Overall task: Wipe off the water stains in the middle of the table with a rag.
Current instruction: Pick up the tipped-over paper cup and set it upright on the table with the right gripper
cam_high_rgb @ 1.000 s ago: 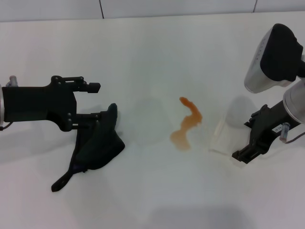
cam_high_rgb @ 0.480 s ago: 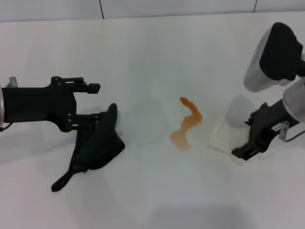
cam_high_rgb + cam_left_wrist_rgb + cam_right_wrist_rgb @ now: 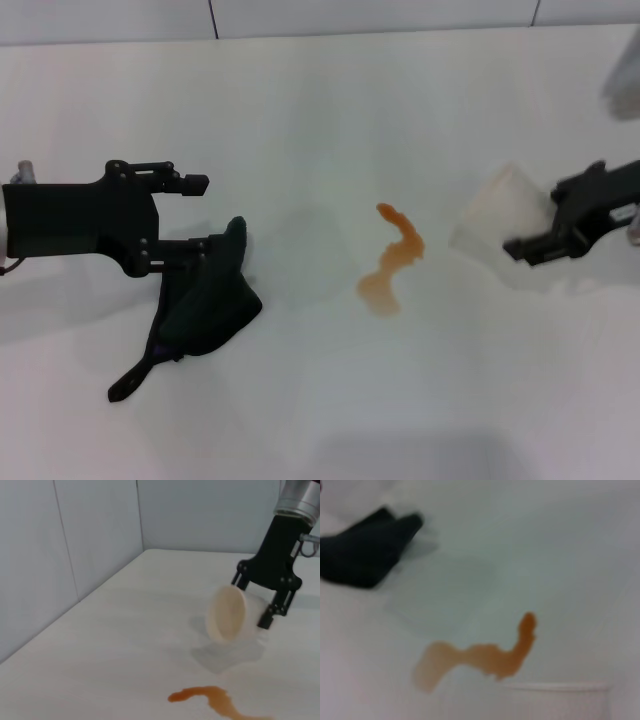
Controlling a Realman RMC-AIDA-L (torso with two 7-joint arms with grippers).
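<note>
While my left claw (image 3: 190, 215) sits at nine o'clock in the head view, spread wide with one finger above the rag (image 3: 205, 300) but nothing gripped, the stain (image 3: 392, 260) lies untouched at table (image 3: 320, 110) centre. At three o'clock my right claw (image 3: 530, 247) is clamped on a tipped cup (image 3: 495, 215).

From the left wrist, stain (image 3: 215, 700) at six o'clock, cup (image 3: 227, 615) raised beyond it.

From the right wrist, stain (image 3: 480, 652) central, rag (image 3: 365, 545) at ten o'clock.

Grasping, I judge, is the step in hand; next I must set the cup upright.
</note>
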